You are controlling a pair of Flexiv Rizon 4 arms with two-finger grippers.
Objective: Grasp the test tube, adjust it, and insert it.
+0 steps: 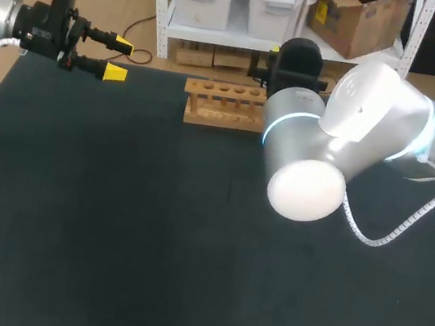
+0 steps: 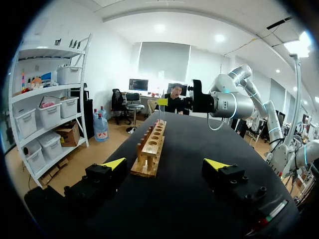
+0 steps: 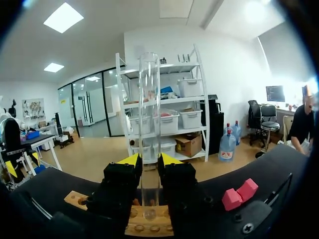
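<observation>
My right gripper [image 3: 149, 164] is clamped on the test tube [image 3: 149, 99], holding it upright with its lower end over the wooden rack [image 1: 224, 104] at the far edge of the desk [image 1: 109, 220]. My left gripper [image 1: 118, 58] hangs open and empty over the far left corner.

Left gripper [image 2: 165, 164] hovers over the black table [image 2: 194, 149], fingers spread wide with nothing between them. Wooden rack [image 2: 151, 145] lies ahead, set lengthwise. Right arm [image 2: 230, 104] stands beyond its far end.
</observation>
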